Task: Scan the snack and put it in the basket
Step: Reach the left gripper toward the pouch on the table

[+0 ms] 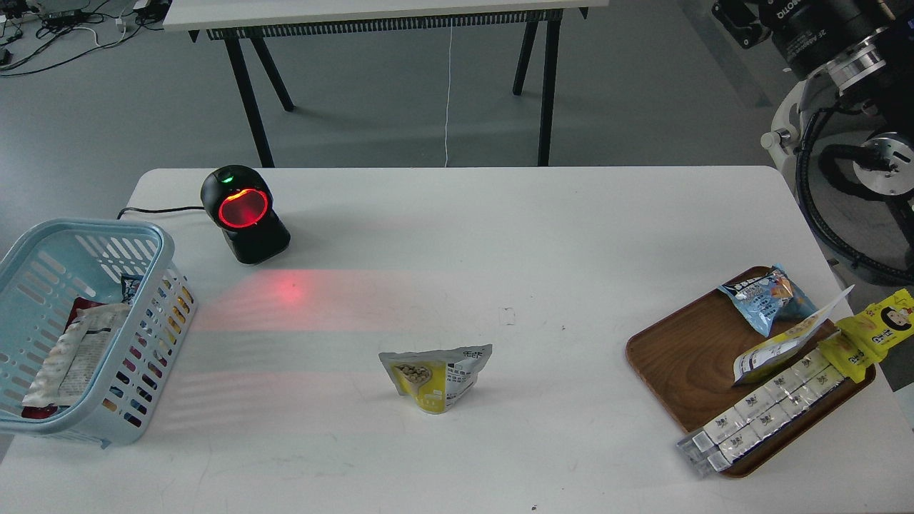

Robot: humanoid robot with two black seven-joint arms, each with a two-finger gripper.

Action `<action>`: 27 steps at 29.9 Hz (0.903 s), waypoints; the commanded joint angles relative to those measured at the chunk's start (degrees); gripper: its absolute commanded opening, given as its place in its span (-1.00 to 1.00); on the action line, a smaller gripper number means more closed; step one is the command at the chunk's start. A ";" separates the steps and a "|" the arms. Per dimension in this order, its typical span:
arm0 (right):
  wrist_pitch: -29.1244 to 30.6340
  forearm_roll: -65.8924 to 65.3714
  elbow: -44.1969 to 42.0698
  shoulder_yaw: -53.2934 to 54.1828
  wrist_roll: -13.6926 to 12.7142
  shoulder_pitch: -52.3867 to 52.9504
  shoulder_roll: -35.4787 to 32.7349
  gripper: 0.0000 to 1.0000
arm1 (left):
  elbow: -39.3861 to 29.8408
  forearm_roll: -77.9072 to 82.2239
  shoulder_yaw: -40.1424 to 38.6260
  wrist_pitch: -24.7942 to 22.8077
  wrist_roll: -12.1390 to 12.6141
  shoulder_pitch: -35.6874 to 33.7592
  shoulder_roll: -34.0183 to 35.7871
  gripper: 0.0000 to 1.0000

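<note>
— White desk [571,235] fills most of what we see, and the snack [435,377] sits near its middle toward the front, by itself, yellow face with the nut picture turned our way and the silver printed panel to its right.

— What can't we make out?

— Neither of our tools shows its fingertips, so whether they are apart or together we cannot tell. Only part of the right tool and a thick black section of arm [850,43] with cabling sit at the top right corner, cut off by the frame.

— And the basket?

— Light-blue basket [153,285] stands at the desk's left edge, its left part cropped. Packets [71,357] lie inside, overlapping; their print is too small for us to read.

— The right side?

— Brown wooden tray [678,357] lies close to the right front corner. On it we see a blue bag [764,296], a yellow-white pouch [778,350] and a silver strip of sachets [757,414] whose end overhangs the tray's front rim. A bright yellow packet [875,332] reaches past the tray toward the desk edge.

— Open room?

— Black scanner [244,214] glows red at the back left, near the basket, throwing a red patch [285,293] onto the desk. Bare surface surrounds the snack on all sides, with the basket and the tray both well apart from it.
</note>
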 commanded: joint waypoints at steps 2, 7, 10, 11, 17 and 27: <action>0.27 0.52 -1.11 -0.32 0.00 0.87 -0.03 1.00 | -0.96 0.05 0.63 0.00 0.00 -0.24 -2.66 1.00; 0.18 0.52 -1.20 -0.23 0.00 0.87 0.06 1.00 | -10.53 0.31 9.41 0.00 0.00 0.03 0.13 1.00; 0.09 0.52 -1.29 0.03 0.00 0.70 0.06 1.00 | -16.07 0.49 13.46 0.00 0.00 -0.06 3.39 1.00; 0.09 0.52 -1.29 0.03 0.00 0.52 -0.03 1.00 | -17.65 1.10 14.69 0.00 0.00 -0.15 3.83 1.00; 0.53 0.52 -1.55 -1.02 0.00 -0.18 -0.47 1.00 | -25.04 16.11 20.49 0.00 0.00 -0.85 4.45 1.00; 0.27 0.52 -3.57 -1.55 0.00 -0.97 0.06 1.00 | -32.69 30.11 29.55 0.00 0.00 -1.29 4.19 1.00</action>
